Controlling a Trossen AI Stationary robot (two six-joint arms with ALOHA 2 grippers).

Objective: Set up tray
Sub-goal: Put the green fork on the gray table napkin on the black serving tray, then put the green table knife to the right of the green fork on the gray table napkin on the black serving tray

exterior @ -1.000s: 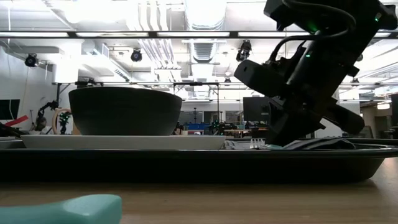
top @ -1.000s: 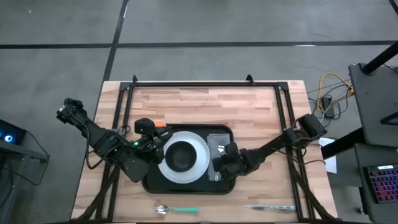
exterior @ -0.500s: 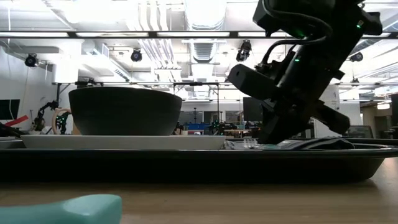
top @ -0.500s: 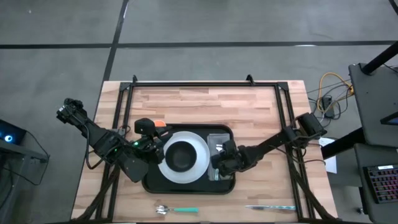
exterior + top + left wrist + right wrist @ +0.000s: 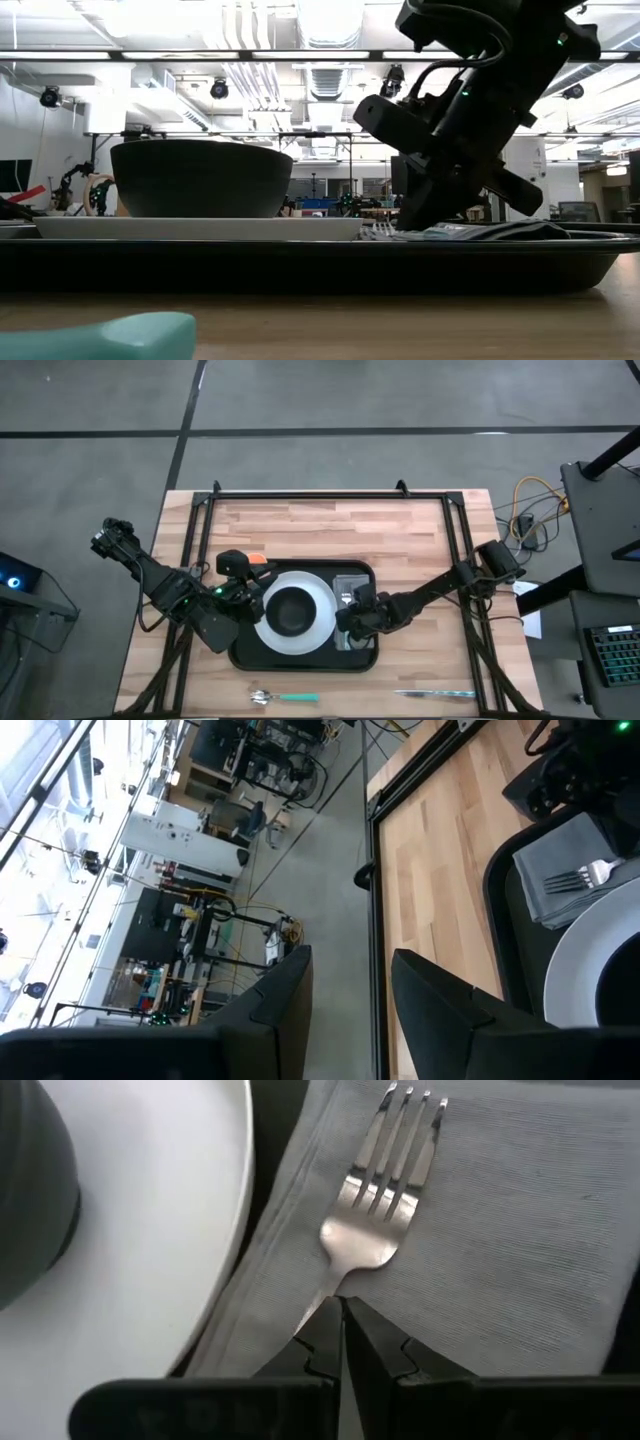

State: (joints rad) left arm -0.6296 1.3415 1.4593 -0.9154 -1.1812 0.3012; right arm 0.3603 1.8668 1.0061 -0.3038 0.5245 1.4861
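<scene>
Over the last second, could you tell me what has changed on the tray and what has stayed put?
The right gripper, shut on the fork handle, has slid a little toward the plate across the napkin, leaning lower in the low view. Nothing was picked up or let go. The left gripper stays at the plate's left edge; bowl, plate, tray and the spoon and knife on the table are unmoved.

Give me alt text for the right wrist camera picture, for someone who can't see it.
The right gripper, fingers shut, sits over the handle of a silver fork lying on a grey napkin. Beside the napkin is the rim of a white plate carrying a dark bowl.
</scene>
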